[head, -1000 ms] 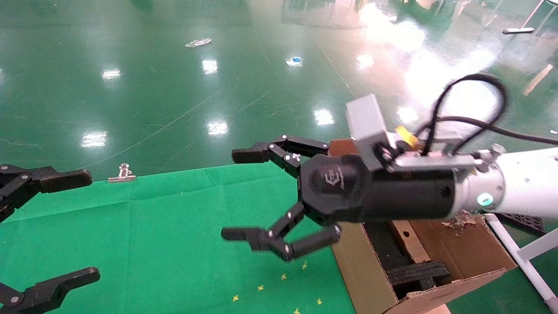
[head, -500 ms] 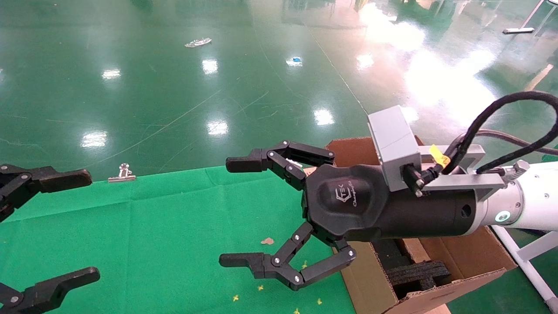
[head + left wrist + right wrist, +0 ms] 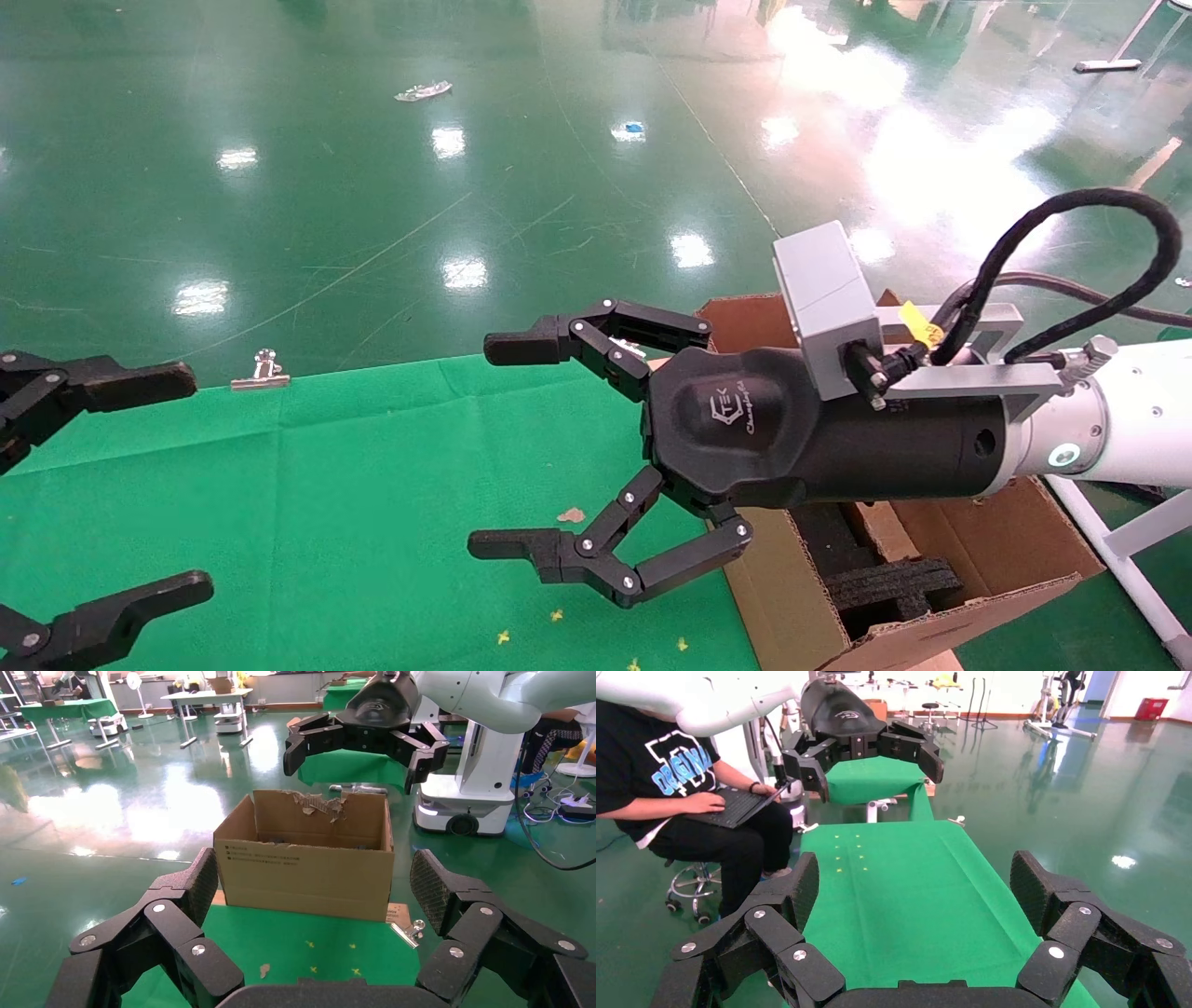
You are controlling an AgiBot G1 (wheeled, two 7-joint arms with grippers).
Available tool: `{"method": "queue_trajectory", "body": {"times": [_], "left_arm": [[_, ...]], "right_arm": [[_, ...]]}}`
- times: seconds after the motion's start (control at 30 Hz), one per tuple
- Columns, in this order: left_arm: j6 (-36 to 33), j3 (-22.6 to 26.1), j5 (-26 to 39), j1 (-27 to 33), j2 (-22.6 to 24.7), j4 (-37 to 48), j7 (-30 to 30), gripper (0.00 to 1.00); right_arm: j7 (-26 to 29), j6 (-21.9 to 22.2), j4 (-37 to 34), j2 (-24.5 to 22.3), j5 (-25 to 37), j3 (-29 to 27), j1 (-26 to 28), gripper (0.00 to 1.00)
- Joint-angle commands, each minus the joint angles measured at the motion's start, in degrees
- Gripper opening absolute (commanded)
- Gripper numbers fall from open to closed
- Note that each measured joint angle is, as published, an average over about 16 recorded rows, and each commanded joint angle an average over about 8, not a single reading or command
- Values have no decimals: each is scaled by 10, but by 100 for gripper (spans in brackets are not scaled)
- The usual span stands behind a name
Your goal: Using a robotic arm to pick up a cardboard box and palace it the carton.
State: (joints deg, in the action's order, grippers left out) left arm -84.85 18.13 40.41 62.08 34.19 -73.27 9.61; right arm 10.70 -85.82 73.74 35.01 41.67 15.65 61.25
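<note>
My right gripper (image 3: 501, 445) is open and empty. It hangs above the green cloth just left of the carton (image 3: 987, 545), fingers pointing left; its own view shows only cloth between its fingers (image 3: 916, 881). The carton is large, brown and open, with a torn edge and black foam inside (image 3: 889, 587). A narrow brown strip beside the foam (image 3: 877, 529) looks like the small cardboard box; the gripper body hides most of it. My left gripper (image 3: 177, 483) is open and empty at the table's left edge, facing the carton (image 3: 309, 874).
The table is covered by a green cloth (image 3: 326, 494) with small yellow marks and a cardboard scrap (image 3: 570, 514). A metal binder clip (image 3: 264, 371) holds its far edge. A white frame (image 3: 1117, 550) stands right of the carton. A seated person (image 3: 687, 797) is behind.
My right gripper has risen a little and rolled at the wrist, its camera block shifting right; it stays open and empty. The left arm has not moved.
</note>
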Motion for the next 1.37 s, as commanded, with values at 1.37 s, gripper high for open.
{"method": "queue_trajectory", "body": {"times": [1.37], "left_arm": [[0, 0, 0, 0, 0, 0, 0, 100]], "right_arm": [[1, 2, -3, 0, 3, 6, 5, 100]]}}
